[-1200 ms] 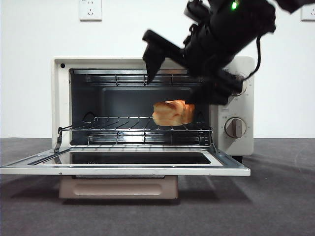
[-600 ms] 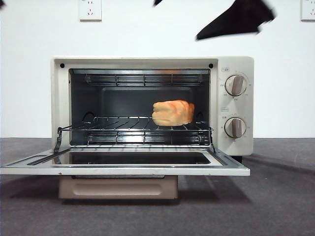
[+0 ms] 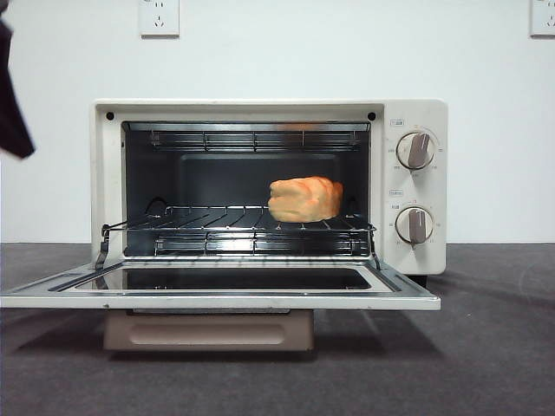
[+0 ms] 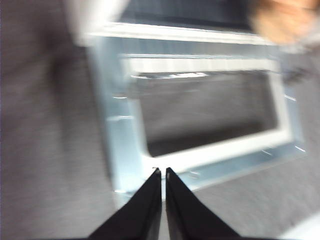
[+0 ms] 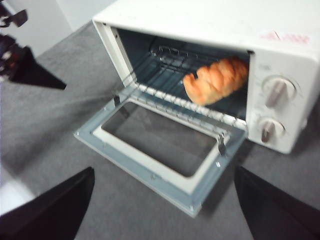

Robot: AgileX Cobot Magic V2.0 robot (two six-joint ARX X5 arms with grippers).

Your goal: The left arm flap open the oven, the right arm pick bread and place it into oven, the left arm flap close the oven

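The cream-white boxy toaster oven (image 3: 269, 186) stands on the dark grey table (image 3: 486, 347) with its glass-windowed door (image 3: 221, 290) folded down flat toward the near side. Inside, the lumpy orange-tan bread (image 3: 304, 199) rests on the wire rack (image 3: 238, 221), right of centre. The left gripper (image 4: 161, 172), jaws pressed together, hangs above the door's near edge. The right gripper (image 5: 162, 200) is high off the table on the near side of the oven, jaws spread wide, holding nothing.
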